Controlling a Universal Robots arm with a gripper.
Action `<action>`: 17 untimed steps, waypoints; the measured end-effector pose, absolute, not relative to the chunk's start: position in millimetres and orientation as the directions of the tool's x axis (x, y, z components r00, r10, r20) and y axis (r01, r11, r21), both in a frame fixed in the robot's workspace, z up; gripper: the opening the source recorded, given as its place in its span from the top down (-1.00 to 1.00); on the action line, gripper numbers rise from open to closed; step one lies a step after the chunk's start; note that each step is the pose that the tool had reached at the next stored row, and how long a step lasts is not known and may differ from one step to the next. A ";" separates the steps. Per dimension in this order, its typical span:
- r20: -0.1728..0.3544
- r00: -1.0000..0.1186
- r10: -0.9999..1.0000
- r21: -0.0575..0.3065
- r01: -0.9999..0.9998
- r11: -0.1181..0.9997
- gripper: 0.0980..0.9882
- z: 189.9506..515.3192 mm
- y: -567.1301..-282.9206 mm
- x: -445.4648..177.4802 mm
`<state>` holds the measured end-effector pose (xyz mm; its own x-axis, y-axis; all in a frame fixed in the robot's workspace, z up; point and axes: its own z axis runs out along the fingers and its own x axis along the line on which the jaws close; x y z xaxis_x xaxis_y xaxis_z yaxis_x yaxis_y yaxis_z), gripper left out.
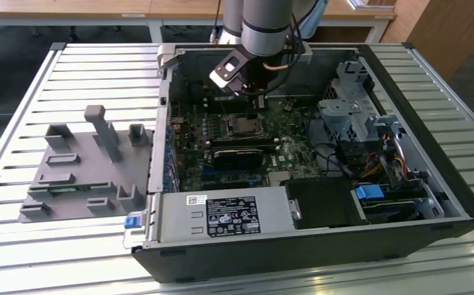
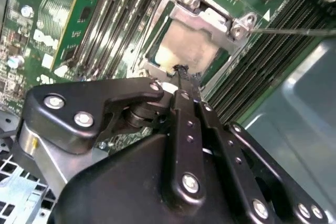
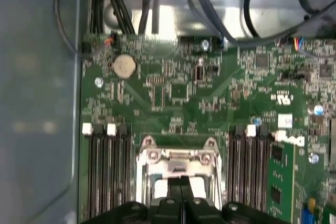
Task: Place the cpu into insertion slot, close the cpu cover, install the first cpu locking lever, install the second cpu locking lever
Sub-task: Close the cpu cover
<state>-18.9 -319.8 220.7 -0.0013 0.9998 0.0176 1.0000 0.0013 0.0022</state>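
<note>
Starting at the exterior view's left, we see a grey plastic fixture with upright posts (image 1: 81, 166) lying on the slatted metal bench (image 1: 81, 67). Just beside it stands the open black computer case (image 1: 303, 252), with a grey labelled power-supply box (image 1: 220, 216) along its near edge and a green motherboard (image 1: 295, 138) inside. Near the board's middle sits the insertion slot (image 1: 243, 126), a small square black socket with a silvery rim. The grey arm reaches down over it from above.

In the second wrist view we find the black-fingered pincer (image 2: 181, 74) closed, its tips pressed together with nothing visible between them. They hang right at the edge of the cpu (image 2: 191, 51), a flat square chip with a pale silver-beige face. The chip already lies in the slot. The cpu cover (image 2: 202, 17), a thin silvery metal frame, lies down around it, the chip's face showing through its cut-out. We cannot tell whether the tips touch the chip.

At the exterior view's right, a blue plastic tab (image 1: 369, 192) sits among cables.
</note>
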 end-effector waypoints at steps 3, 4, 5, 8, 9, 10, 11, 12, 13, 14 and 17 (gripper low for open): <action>0.018 -0.001 1.000 0.002 1.000 0.001 0.98 219.8 -319.8 -28.3; 0.017 -0.001 1.000 0.002 1.000 0.001 0.98 219.4 -319.9 -30.8; 0.017 -0.001 1.000 0.002 1.000 0.001 0.98 218.8 -319.9 -32.7; 0.017 -0.001 1.000 0.002 1.000 0.001 0.98 215.9 -319.9 -37.2; 0.017 -0.001 1.000 0.002 1.000 0.001 0.98 214.7 -319.9 -38.3; 0.018 -0.001 1.000 0.002 1.000 0.001 0.98 213.7 -319.9 -39.6; 0.018 -0.001 1.000 0.002 1.000 0.001 0.98 212.9 -319.9 -41.0; 0.018 -0.001 1.000 0.002 1.000 0.001 0.98 212.1 -319.9 -42.5; 0.018 -0.001 1.000 0.002 1.000 0.001 0.98 211.4 -319.9 -44.0; 0.018 -0.001 1.000 0.002 1.000 0.001 0.98 210.7 -319.9 -45.5; 0.017 -0.001 1.000 0.002 1.000 0.001 0.98 207.8 -319.8 -48.8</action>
